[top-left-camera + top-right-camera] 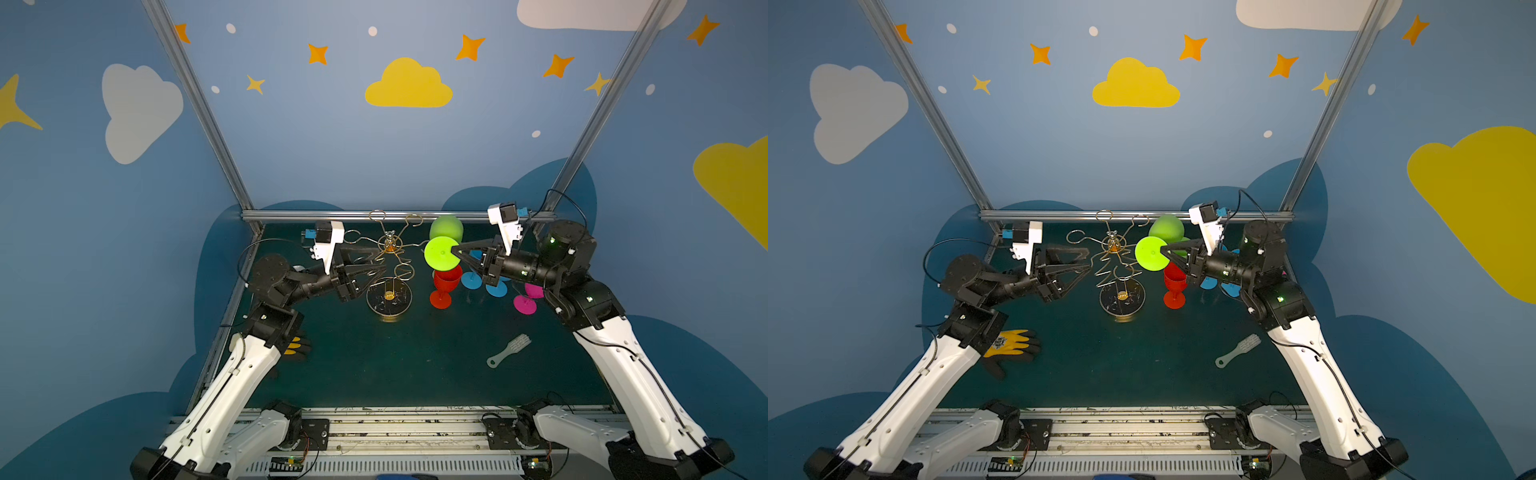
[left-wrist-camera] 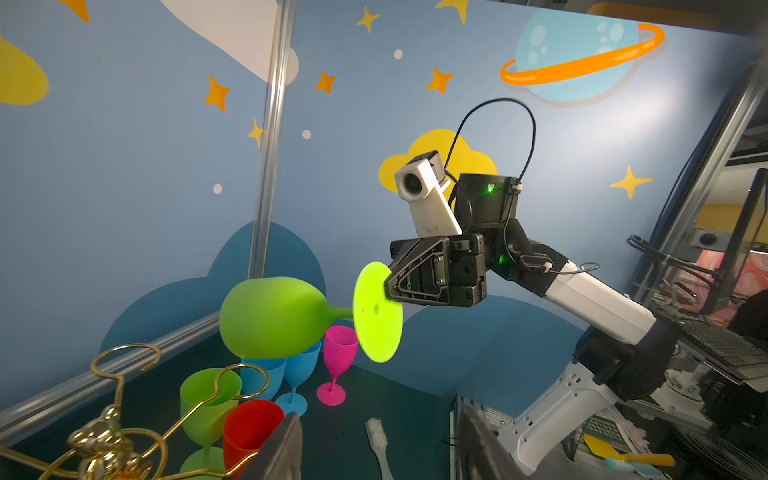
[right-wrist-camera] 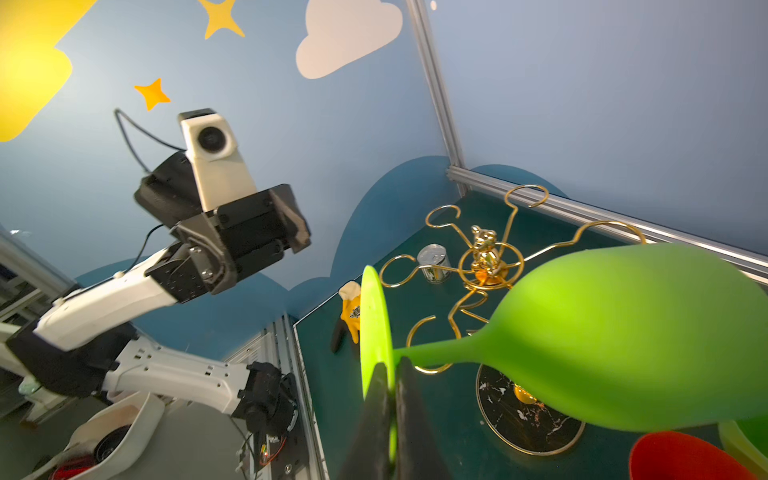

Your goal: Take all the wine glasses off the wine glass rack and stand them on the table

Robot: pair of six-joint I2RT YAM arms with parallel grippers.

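Teal tabletop [image 1: 395,365]: right pincer [image 1: 455,250] clamps wine glass [image 1: 438,255] by its foot beside rack [image 1: 390,244]; left pincer [image 1: 376,261] gapes.

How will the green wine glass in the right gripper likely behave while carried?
Probably light and not fragile: the green wine glass looks matte, opaque, like plastic. It lies sideways, held only at the foot's edge by the right gripper, bowl far out, so it may pivot or slip.

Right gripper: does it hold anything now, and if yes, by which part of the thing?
Yes: the right gripper holds the green glass by the edge of its round foot; the glass is sideways in the air.
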